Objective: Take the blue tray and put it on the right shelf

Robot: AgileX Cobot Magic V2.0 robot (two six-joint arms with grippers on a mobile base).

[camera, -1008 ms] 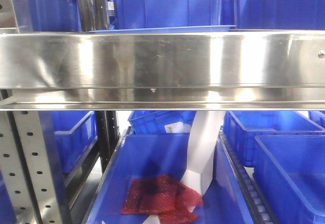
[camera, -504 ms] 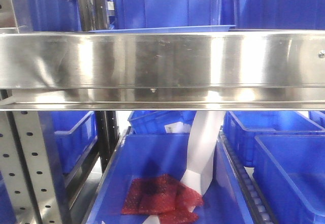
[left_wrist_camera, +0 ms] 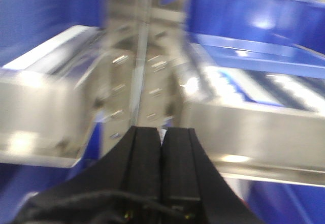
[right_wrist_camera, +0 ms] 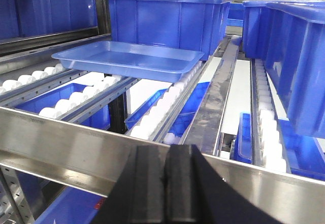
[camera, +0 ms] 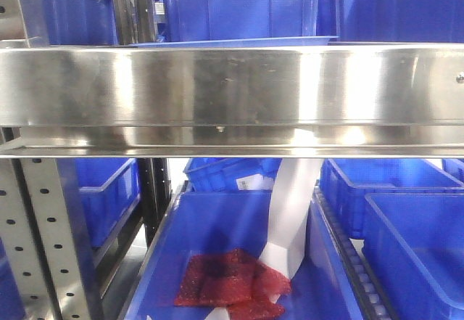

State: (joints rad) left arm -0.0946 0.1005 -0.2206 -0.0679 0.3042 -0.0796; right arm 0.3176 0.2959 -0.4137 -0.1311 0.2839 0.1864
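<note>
- Blue tray sits flat on the white rollers of the right shelf, behind the steel front rail — placement looks done.
- Right gripper is pressed together, holding nothing, low in front of the rail.
- Left gripper also has its fingers together and empty; its view is blurred.
- Risk: the tray could roll along those rollers, and an arm lifting carelessly could clip the rail.
- Deep blue bins crowd behind and beside the tray; a lower bin holds red mesh bags.
</note>
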